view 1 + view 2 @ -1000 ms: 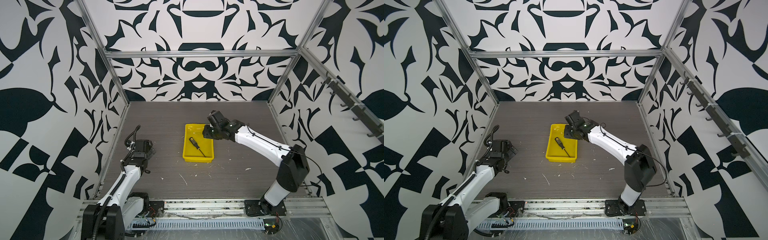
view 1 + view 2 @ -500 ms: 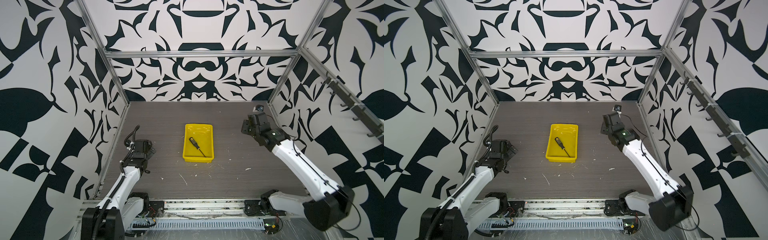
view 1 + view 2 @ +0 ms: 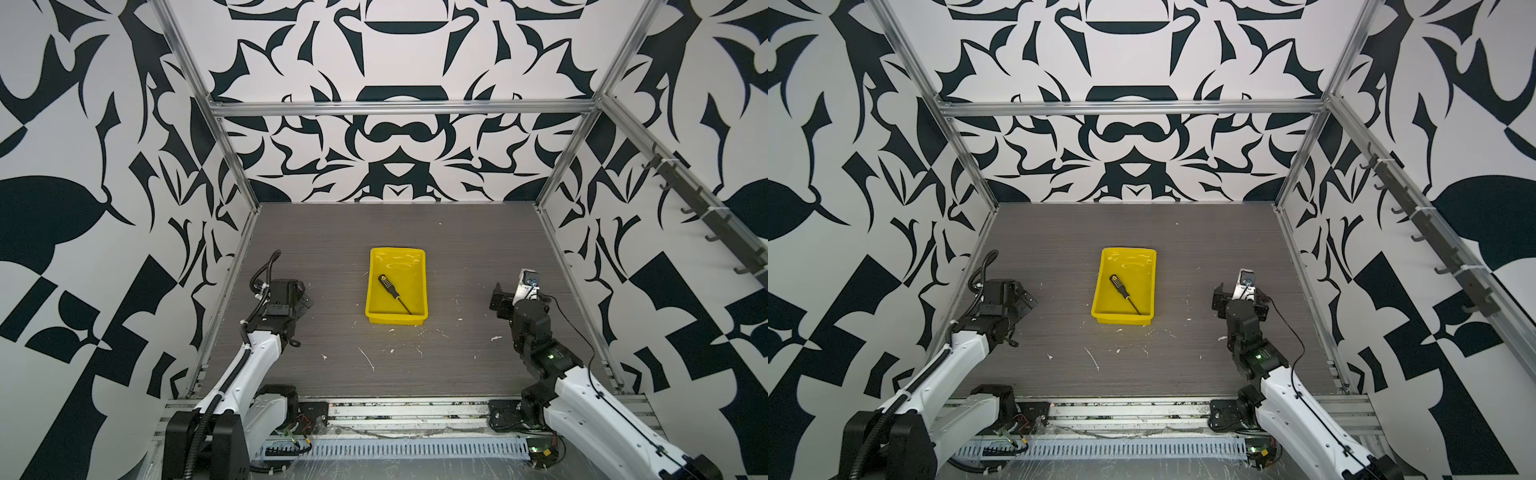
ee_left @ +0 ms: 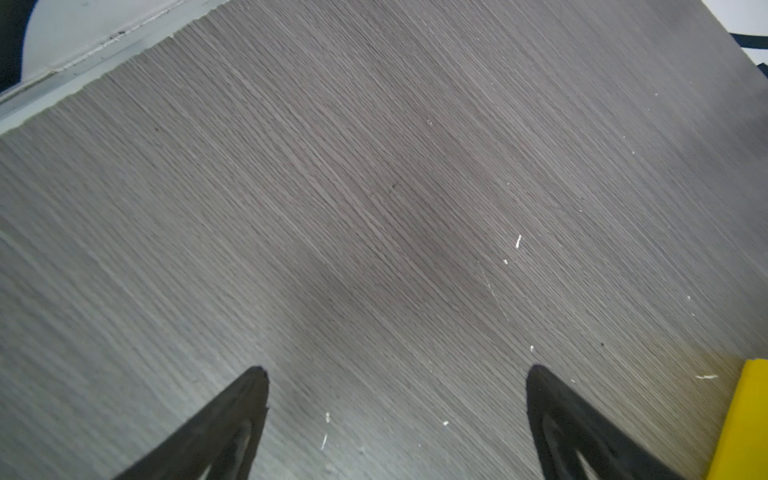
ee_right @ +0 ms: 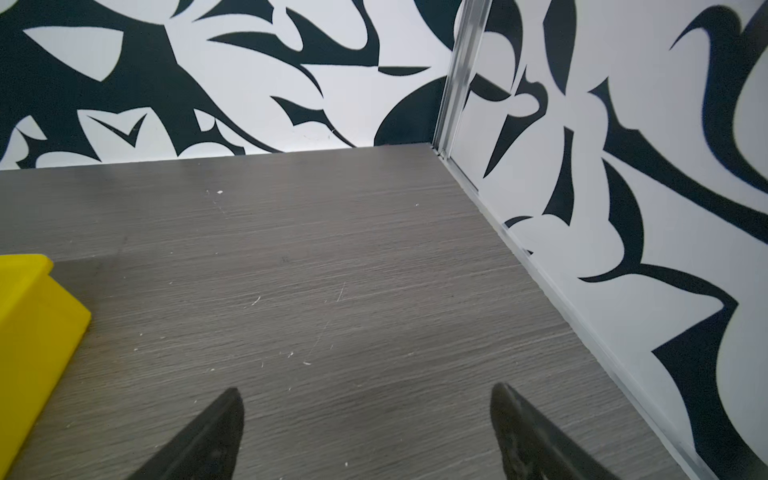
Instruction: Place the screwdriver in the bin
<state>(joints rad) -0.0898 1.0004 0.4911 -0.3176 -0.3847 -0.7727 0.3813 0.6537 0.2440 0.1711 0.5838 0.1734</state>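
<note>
- The screwdriver [image 3: 394,294] lies flat on the floor of the bin [image 3: 395,321], wholly inside the rim. Nothing grips it.
- In both top views the handle points toward 11 o'clock and the shaft tip toward 5 o'clock. The tip ends close to the bin's near wall; contact with that wall cannot be determined.
- The slanted lie is consistent with a tool shorter than the bin: it rests on the floor without bridging the rim.
- The bin stands near the middle of the worktop [image 3: 465,249], between the two arms, within reach of either.
- The left end effector [image 4: 395,374] sits at 9 o'clock from the bin, well apart from it. Its jaws stand wide, with only bare worktop between them.
- The right end effector [image 5: 365,395] sits at 3 o'clock from the bin, also well apart. Its jaws stand wide and carry nothing.
- Judgement: the placement appears complete. Both end effectors are empty and parked to the sides, which leaves the bin unobstructed.
</note>
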